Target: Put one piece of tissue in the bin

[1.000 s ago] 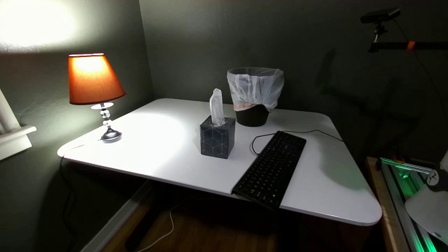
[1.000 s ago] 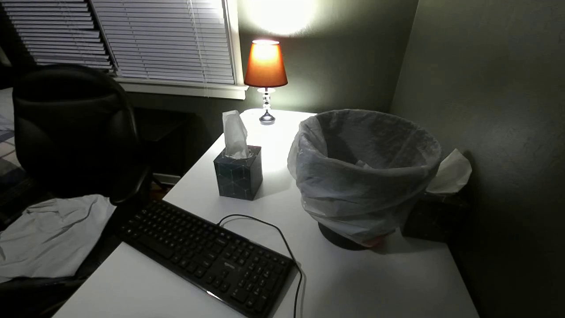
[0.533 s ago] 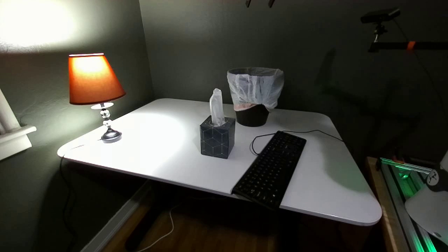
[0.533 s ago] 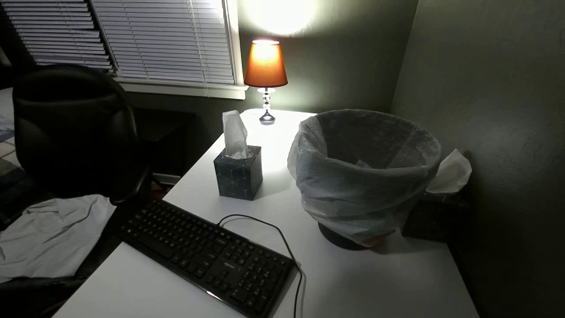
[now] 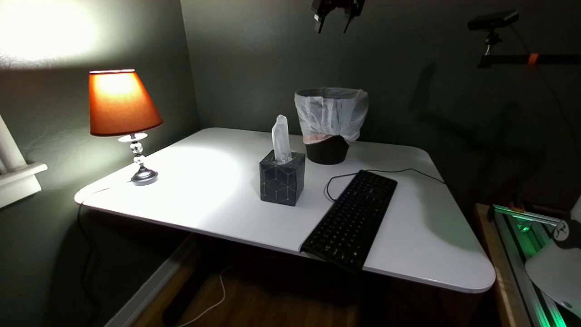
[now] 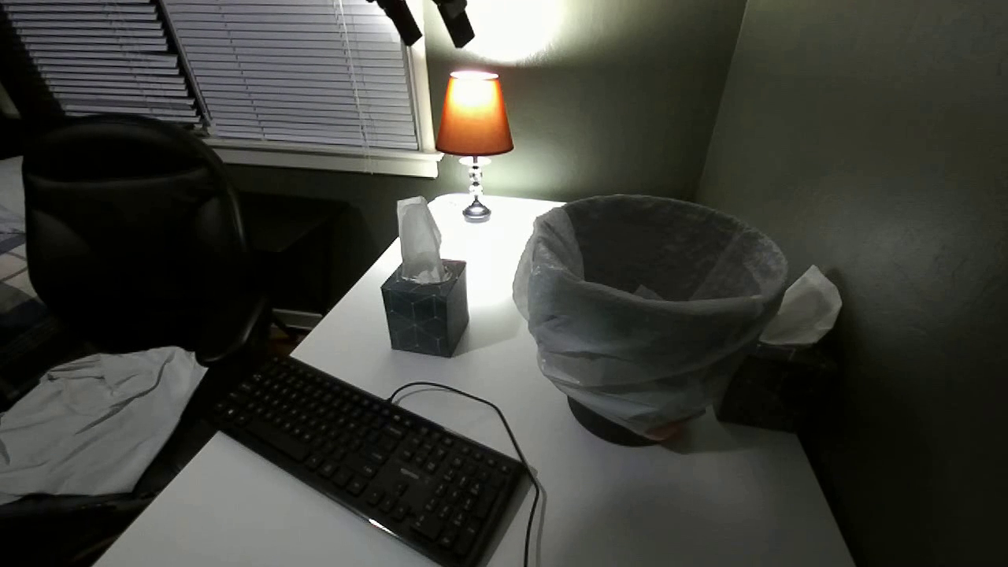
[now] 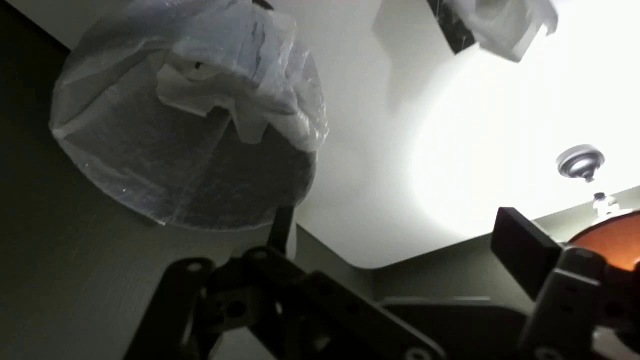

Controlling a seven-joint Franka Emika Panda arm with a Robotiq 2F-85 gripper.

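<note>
The white tissue [image 5: 282,140] stands up out of a dark cube-shaped box on the desk. It also shows in an exterior view [image 6: 420,240] and at the top right of the wrist view [image 7: 505,25]. The bin [image 5: 333,113], dark with a translucent white bag over its rim, stands upright beside the box; it shows in an exterior view [image 6: 630,346] and the wrist view [image 7: 240,185]. Pale crumpled material [image 7: 195,92] lies inside it. My gripper [image 5: 332,31] is open and empty, high above the desk, apart from everything. It shows in an exterior view [image 6: 438,41] and the wrist view [image 7: 395,215].
The dark box [image 5: 281,179] stands near a black keyboard [image 5: 354,218] with a loose cable. A lit orange lamp [image 5: 120,104] stands at the desk's far end. A second dark box [image 6: 776,390] with white tissue [image 6: 803,307] stands behind the bin by the wall.
My gripper has come down into both exterior views from above, fingers apart. It was out of view a second ago. The tissue, box, bin and keyboard have not moved.
</note>
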